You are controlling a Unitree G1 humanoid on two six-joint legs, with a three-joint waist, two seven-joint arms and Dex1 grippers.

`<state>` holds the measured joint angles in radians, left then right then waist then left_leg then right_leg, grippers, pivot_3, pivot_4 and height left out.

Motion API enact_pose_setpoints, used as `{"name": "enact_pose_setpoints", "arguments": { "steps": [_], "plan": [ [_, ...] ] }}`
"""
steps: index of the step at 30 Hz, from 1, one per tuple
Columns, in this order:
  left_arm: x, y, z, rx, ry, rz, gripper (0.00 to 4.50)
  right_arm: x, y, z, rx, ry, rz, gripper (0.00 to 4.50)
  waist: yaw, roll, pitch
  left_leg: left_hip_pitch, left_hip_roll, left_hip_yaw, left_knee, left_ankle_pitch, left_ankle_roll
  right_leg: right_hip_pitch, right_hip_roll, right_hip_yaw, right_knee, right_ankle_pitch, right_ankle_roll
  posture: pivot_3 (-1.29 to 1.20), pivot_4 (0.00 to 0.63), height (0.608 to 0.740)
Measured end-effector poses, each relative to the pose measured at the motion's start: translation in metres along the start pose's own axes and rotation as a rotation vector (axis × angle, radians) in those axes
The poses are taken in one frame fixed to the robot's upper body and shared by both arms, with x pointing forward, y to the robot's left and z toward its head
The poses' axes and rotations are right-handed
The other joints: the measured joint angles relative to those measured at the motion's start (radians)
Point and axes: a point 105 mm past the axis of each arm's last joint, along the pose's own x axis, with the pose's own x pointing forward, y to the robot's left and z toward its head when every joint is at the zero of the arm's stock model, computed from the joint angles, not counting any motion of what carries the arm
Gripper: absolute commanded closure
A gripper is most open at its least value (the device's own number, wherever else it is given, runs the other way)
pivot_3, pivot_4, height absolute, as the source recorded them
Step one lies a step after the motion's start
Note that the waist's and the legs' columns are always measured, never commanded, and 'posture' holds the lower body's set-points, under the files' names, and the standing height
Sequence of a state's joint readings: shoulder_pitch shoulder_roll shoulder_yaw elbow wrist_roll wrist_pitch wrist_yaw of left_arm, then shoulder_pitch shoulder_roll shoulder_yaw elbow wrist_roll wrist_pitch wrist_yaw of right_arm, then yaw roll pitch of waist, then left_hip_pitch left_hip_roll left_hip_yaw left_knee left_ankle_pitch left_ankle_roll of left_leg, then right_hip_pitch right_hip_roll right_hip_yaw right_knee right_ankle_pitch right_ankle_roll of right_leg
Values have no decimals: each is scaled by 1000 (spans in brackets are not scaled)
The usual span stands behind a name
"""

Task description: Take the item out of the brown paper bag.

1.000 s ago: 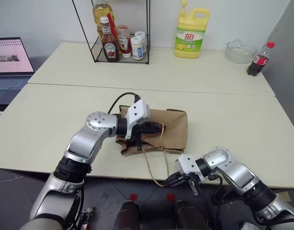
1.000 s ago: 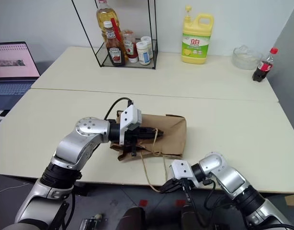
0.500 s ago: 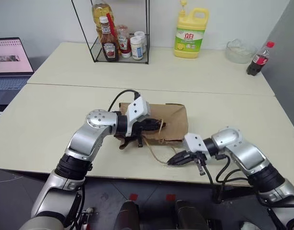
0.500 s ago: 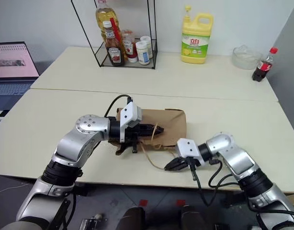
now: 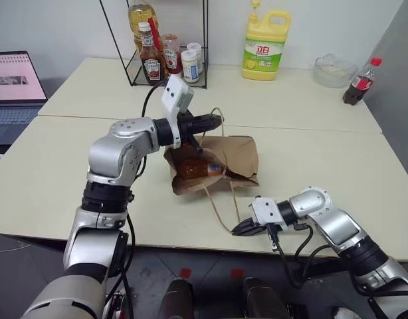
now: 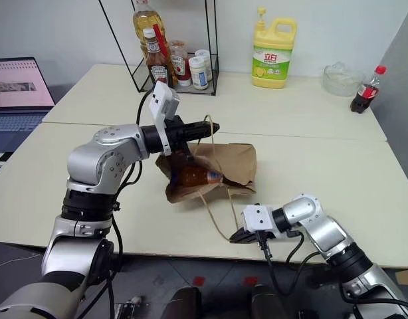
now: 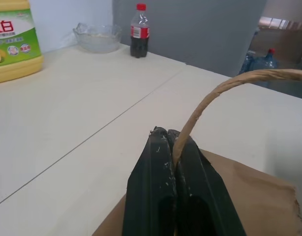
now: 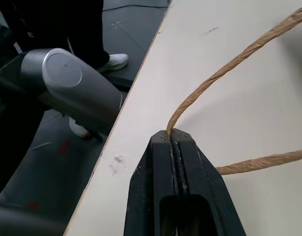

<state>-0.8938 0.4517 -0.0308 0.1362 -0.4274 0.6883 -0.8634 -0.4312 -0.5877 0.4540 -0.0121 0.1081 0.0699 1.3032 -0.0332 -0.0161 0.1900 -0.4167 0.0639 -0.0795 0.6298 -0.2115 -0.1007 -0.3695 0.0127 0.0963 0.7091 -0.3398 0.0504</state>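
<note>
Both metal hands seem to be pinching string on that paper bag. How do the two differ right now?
The left gripper is raised above the brown paper bag, lifting its twine handle; the right gripper sits low at the table's near edge, holding the other handle. The left one points level, the right one angles slightly downward. Both are clamped shut on twine, and the orange drink bottle shows in the bag's mouth.

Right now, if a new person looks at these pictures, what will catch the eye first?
The brown paper bag in the middle of the table, pulled open by its two twine handles. The left pincer holds one handle up above the bag; the right pincer holds the other at the near table edge. An orange drink bottle shows in the bag's mouth.
</note>
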Motion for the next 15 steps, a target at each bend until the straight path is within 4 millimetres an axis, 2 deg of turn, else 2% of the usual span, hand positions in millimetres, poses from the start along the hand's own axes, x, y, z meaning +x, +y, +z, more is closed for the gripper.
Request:
{"name": "enact_pose_setpoints", "arguments": {
  "steps": [10,15],
  "plan": [
    [2,28,13,15,-1,97,4500,13,-12,-2,-4,-38,-53,4472,-1,0,0,1,0,0,0,0,0,0,0,0,0,0,0,0,150,740],
    [1,40,27,16,-47,159,4500,14,-13,-2,-11,-45,-55,4472,-2,0,0,1,0,0,0,0,0,0,0,0,1,0,0,0,150,740]
  ]
}}
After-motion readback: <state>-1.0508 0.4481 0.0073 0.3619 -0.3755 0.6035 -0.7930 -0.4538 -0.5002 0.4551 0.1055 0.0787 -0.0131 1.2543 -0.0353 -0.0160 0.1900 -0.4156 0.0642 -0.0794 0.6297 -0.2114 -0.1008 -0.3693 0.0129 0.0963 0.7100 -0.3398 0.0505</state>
